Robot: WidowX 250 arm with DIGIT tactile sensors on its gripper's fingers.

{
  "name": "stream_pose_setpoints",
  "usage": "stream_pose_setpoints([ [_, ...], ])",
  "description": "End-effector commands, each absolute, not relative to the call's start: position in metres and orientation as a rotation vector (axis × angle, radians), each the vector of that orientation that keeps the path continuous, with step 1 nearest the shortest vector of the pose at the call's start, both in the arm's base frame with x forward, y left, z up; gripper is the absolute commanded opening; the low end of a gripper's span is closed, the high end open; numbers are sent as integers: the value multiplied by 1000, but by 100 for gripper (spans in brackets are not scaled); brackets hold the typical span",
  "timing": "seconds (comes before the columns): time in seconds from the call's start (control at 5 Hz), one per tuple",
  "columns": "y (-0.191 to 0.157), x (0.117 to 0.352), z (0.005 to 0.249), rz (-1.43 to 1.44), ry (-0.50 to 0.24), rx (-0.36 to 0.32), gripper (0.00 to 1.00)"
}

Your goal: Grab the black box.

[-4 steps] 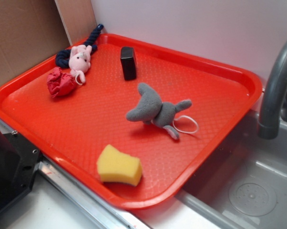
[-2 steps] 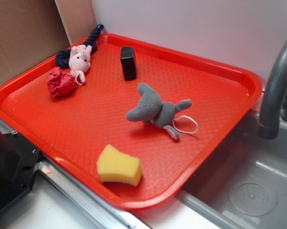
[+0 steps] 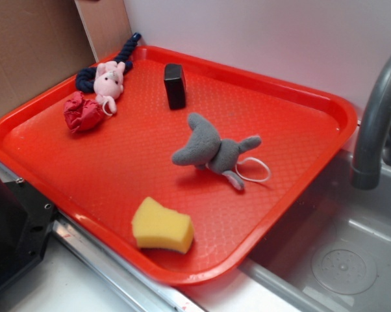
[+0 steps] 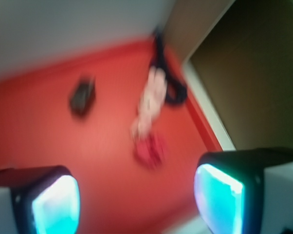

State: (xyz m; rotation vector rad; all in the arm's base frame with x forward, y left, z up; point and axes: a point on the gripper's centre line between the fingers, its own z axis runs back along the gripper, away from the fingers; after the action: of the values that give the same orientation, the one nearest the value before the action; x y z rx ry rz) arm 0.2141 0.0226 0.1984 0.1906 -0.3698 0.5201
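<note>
Exterior view: the black box stands upright on the red tray, near its far edge. Toward the tray's far left corner lie a pink plush toy, a dark blue rope behind it, and a crumpled red cloth just beside the plush. A grey plush toy lies mid-tray, well apart from the box. A yellow sponge sits by the near edge. A grey faucet rises over the sink to the right.

Wrist view, blurred: the pincer is spread apart and holds nothing, its fingers low in the picture. The black box shows beyond them, clear of both, with the pink plush toy, rope and red cloth to its right.
</note>
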Motion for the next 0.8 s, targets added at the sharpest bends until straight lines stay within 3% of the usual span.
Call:
stream_pose_setpoints([
  [0.0, 34, 289, 150, 652, -423, 79, 100],
  [0.2, 41, 312, 109, 554, -407, -7, 100],
  [0.4, 33, 312, 89, 497, -382, -82, 100],
  [0.6, 25, 303, 69, 483, -305, -106, 100],
])
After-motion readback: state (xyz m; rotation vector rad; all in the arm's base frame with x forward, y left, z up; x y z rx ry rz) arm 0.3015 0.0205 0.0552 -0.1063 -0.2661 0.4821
